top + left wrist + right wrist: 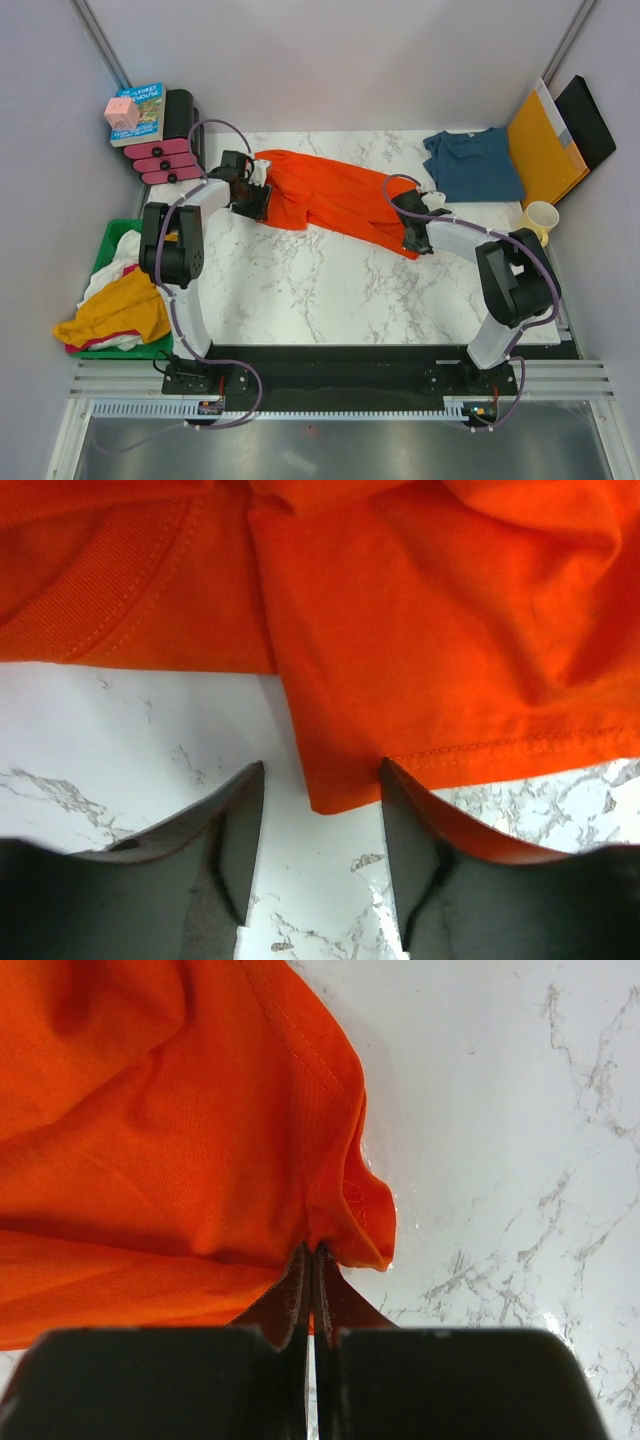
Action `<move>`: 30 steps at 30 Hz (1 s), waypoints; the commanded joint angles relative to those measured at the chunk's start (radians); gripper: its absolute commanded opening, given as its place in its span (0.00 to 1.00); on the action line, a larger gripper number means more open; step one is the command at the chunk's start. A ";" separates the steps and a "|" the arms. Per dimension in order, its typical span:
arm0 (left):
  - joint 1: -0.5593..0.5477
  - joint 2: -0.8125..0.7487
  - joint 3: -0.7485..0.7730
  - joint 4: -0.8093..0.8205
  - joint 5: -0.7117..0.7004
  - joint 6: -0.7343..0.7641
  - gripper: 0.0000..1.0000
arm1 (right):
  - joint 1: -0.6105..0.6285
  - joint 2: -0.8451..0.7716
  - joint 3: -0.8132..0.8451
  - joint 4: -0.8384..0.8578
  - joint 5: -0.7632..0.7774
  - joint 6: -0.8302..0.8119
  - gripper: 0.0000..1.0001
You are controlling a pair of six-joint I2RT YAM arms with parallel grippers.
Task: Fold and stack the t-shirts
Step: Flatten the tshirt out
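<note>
Hidden in right pincer [312,1255]: shirt hem [368,1222]

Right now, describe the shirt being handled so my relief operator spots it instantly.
Start at the white marble table; across its far half lies the orange-red t-shirt, between the open left gripper and the right gripper. Unlike the teal-blue t-shirt at the far right corner, it is rumpled and pinched in the right gripper.

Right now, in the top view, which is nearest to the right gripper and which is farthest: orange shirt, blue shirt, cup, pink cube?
1. orange shirt, pinched in the right gripper
2. blue shirt, at the back right
3. cup, at the right edge
4. pink cube, in the back left corner
</note>
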 commanded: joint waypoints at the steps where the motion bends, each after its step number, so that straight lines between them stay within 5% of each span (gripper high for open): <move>1: -0.005 0.047 0.033 0.022 -0.041 -0.011 0.47 | 0.004 0.014 0.028 0.019 -0.005 0.019 0.00; 5: -0.005 0.054 0.020 0.012 -0.050 0.007 0.26 | 0.007 0.017 0.031 0.021 -0.003 0.020 0.00; 6: -0.005 0.053 0.010 0.012 -0.055 0.009 0.14 | 0.005 0.018 0.032 0.021 -0.005 0.019 0.00; 9: -0.005 0.039 -0.012 0.006 -0.058 0.014 0.02 | 0.005 0.020 0.037 0.021 -0.003 0.019 0.00; 16: 0.012 -0.149 -0.138 0.013 -0.021 -0.003 0.02 | 0.004 -0.063 0.045 -0.014 0.056 0.002 0.00; 30: 0.310 -0.916 -0.179 -0.160 0.242 -0.042 0.02 | 0.002 -0.540 0.264 -0.171 0.218 -0.225 0.00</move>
